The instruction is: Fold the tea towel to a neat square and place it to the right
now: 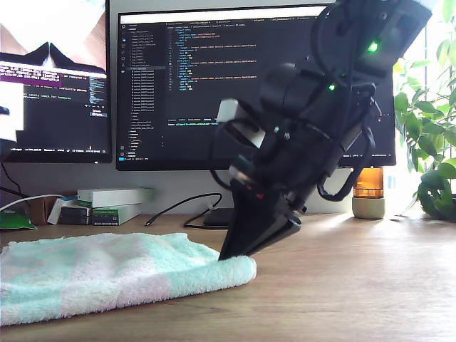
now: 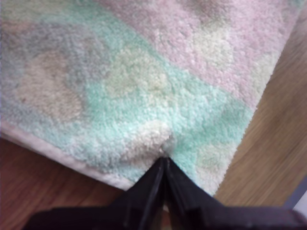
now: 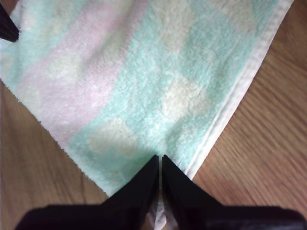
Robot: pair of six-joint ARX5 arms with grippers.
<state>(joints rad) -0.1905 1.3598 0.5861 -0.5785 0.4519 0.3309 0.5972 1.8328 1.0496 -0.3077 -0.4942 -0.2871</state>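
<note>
Tea towel [image 1: 107,274] lies flat on the wooden desk [image 1: 356,285], filling the exterior view's lower left, about 8 o'clock from frame centre. Its rounded folded edge ends near centre; bare desk runs open from there toward 3 o'clock, as far as the amber lamp [image 1: 368,191] and plant [image 1: 434,142].

One arm slants down steeply from 1 o'clock, its black tip on that towel edge; cannot tell which arm.

My first gripper [image 2: 164,160]: fingers clenched, pinching a tuft of towel near a corner.

My second gripper [image 3: 159,160]: fingers clamped on a towel corner by the white hem.
</note>
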